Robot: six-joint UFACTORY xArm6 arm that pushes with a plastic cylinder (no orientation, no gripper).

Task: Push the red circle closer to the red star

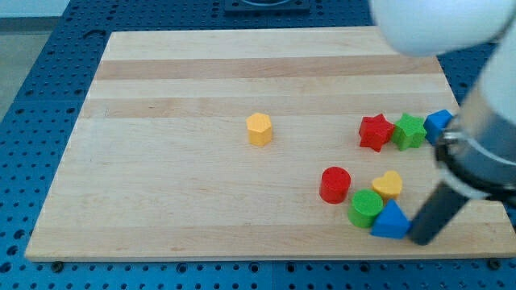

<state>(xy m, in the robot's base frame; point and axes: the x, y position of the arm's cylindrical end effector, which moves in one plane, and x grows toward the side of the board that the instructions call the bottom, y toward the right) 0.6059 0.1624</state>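
The red circle [334, 184] sits on the wooden board [201, 201] toward the view's lower right. The red star [376, 132] lies above and to the right of it, with a gap between them. My tip [421, 239] is at the view's lower right, right beside the blue triangle [391, 221], well to the right of and below the red circle. The arm's body covers the view's right edge.
A green star [409, 131] touches the red star's right side, with a blue block [439, 124] beyond it. A yellow heart [389, 185] and a green circle [366, 208] sit right of the red circle. A yellow hexagon [259, 129] lies mid-board.
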